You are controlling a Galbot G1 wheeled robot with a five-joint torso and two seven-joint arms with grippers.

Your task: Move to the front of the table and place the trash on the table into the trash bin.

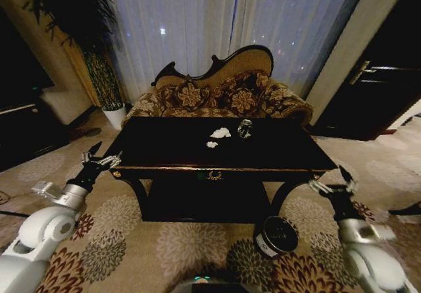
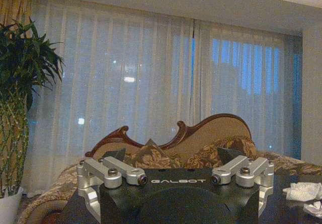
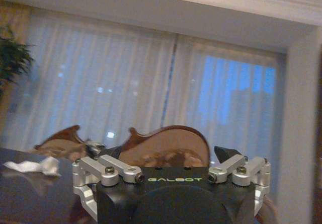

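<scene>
at lower centre-right, the trash bin [image 1: 276, 235] stands on the carpet. both grippers, left [image 1: 100, 156] and right [image 1: 334, 182], hang spread open and empty beside the black table [image 1: 164, 155]. paper wads [image 1: 220, 133] and a silvery crushed item [image 1: 245, 129] lie mid-frame; best reach forward over the near edge.

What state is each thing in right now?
Glossy black table: upright, litter on top.
Crumpled white paper wads: lying on the tabletop.
Shiny silvery crushed item: on the tabletop, beside the wads.
Dark cylindrical trash bin: on the carpet, upright.
Left hand: open, empty.
Right hand: open, empty.
</scene>
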